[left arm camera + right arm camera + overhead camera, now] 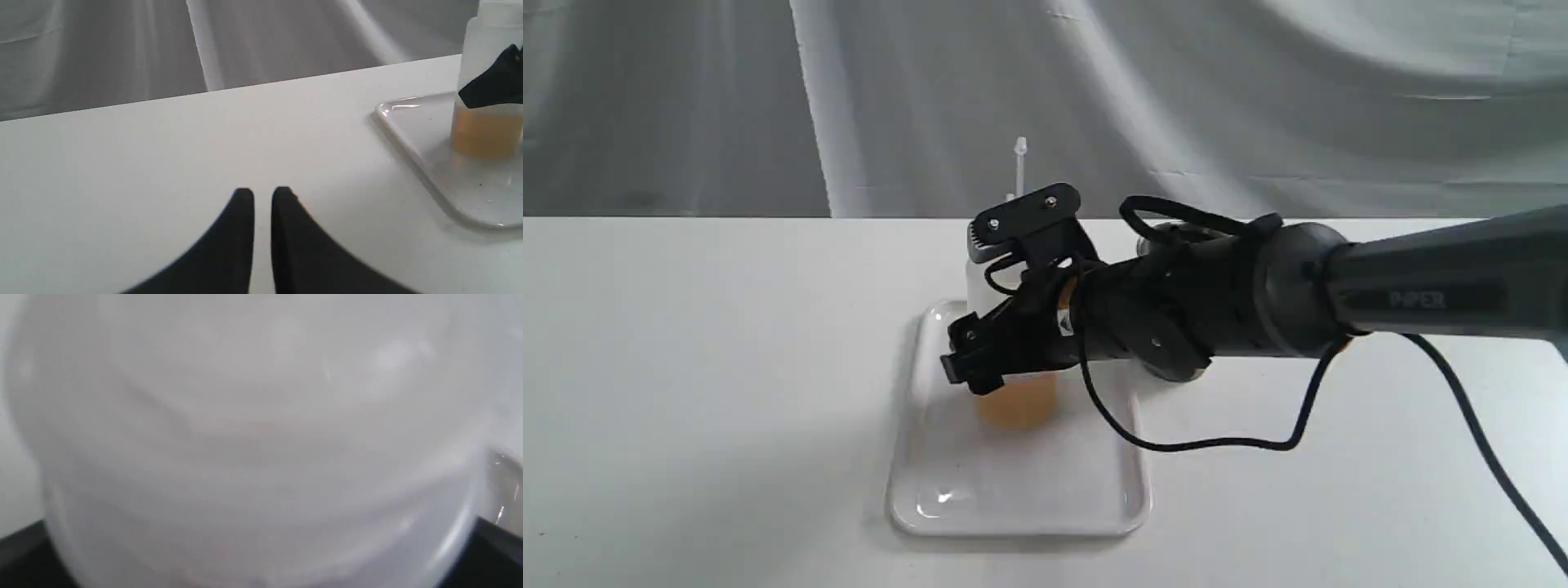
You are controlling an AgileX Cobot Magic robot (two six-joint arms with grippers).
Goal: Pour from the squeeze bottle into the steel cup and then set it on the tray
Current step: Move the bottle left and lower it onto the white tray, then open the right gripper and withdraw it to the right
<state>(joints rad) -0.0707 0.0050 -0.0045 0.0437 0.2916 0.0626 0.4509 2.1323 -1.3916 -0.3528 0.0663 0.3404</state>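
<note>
The squeeze bottle (1017, 404) stands upright on the white tray (1013, 490), amber liquid in its lower part and its thin nozzle (1020, 163) pointing up. My right gripper (970, 302) reaches in from the right and is wide open around the bottle's middle, one finger behind it and one in front. In the right wrist view the bottle (261, 437) fills the picture. The steel cup (1176, 376) is mostly hidden behind the right arm, just right of the tray. My left gripper (262, 194) hovers low over bare table, shut and empty, with the bottle (484, 130) and tray (412, 122) off to one side.
A black cable (1217, 445) loops down from the right arm onto the table by the tray's right edge. A grey cloth backdrop (768, 106) hangs behind the table's far edge. White tabletop (703, 392) stretches left of the tray.
</note>
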